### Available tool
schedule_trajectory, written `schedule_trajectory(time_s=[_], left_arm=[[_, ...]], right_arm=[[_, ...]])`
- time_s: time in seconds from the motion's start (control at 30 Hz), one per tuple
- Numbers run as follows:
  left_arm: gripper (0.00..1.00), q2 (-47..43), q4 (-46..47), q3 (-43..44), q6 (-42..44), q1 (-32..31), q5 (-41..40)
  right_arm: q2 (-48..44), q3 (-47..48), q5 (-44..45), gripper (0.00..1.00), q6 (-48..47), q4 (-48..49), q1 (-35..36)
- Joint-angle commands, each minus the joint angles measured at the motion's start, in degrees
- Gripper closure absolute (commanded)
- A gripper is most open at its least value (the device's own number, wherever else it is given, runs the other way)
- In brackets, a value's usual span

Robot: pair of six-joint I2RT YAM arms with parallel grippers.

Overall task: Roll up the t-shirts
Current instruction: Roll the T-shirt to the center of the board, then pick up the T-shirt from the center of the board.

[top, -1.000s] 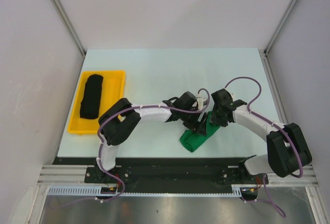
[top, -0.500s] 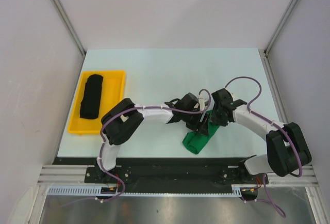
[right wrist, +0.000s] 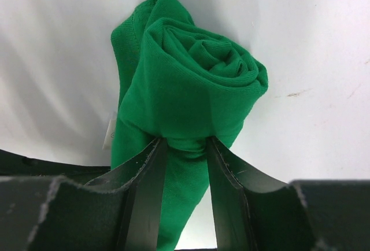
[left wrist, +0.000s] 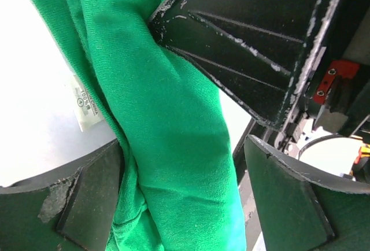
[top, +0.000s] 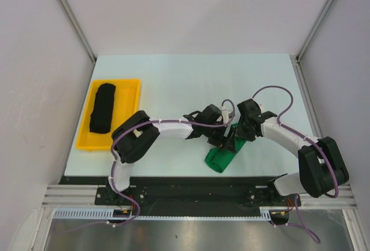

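Observation:
The green t-shirt [top: 218, 160] lies as a tight roll near the table's front edge, its spiral end showing in the right wrist view [right wrist: 196, 72]. My right gripper [top: 240, 137] [right wrist: 185, 144] is shut on the far part of this roll, the cloth squeezed between both fingers. My left gripper [top: 228, 141] [left wrist: 182, 167] is open around the same roll [left wrist: 167, 118]; the cloth rests against one finger and a gap shows at the other. The black t-shirt [top: 102, 107] lies rolled in the yellow tray [top: 134, 84].
The yellow tray sits at the table's left side. A white care label [left wrist: 87, 103] sticks out of the green roll. The two wrists stand close together over the roll. White walls enclose the pale table [top: 191, 83] on three sides.
The left gripper's jaws widened around the green roll. The left wrist and the roll shifted slightly to the right. The right gripper kept its hold.

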Motion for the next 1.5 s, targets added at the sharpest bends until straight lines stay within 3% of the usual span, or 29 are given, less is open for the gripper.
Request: schedule_trajectory(time_s=[0.0, 0.1, 0.2, 0.3, 0.33, 0.4, 0.43, 0.47, 0.6, 0.83, 1.47], left_arm=[[0.12, 0.5, -8.6, 1.1, 1.9, -1.2, -6.9], [0.14, 1.5, -8.0, 0.8, 0.7, -1.9, -8.4], [0.26, 2.2, -6.6, -0.1, -0.8, -2.5, -8.1], [0.49, 2.6, -4.6, -1.7, -2.3, -2.9, -8.5], [0.65, 2.4, -3.8, -2.1, -2.6, -2.9, -8.6], [0.80, 2.4, -3.5, -2.6, -2.7, -2.9, -8.8], [0.95, 2.3, -3.4, -2.6, -2.6, -2.9, -8.8], [1.00, 2.3, -3.5, -2.4, -2.4, -2.9, -9.0], [1.00, 1.5, -2.9, -2.1, -1.2, -2.9, -9.3], [1.00, -0.3, -2.3, -1.3, 0.6, -2.1, -8.7], [1.00, -12.2, -2.6, -3.7, 6.8, 4.5, -10.1]], right_arm=[[1.6, 1.3, 0.4, 0.61, 0.1, 3.0, -0.1], [1.7, 1.3, 0.4, 0.61, 0.2, 3.0, -0.1], [1.5, 1.3, 0.4, 0.61, 0.2, 3.0, -0.2], [1.3, 1.3, 0.4, 0.61, 0.1, 2.9, -0.2], [1.2, 1.3, 0.5, 0.61, 0.1, 2.8, -0.4], [0.4, 1.3, 0.4, 0.61, 0.0, 2.4, -0.4], [-0.3, 1.3, 0.3, 0.61, 0.0, 2.4, -0.5], [-1.6, 1.3, 0.1, 0.61, 0.0, 2.2, -0.6], [-6.6, 3.1, 0.1, 0.58, 0.0, -0.5, -1.4], [-18.6, 5.8, 3.1, 0.40, 0.2, -5.5, -3.4], [-22.0, 5.9, 3.5, 0.39, 0.3, -8.5, -5.0]])
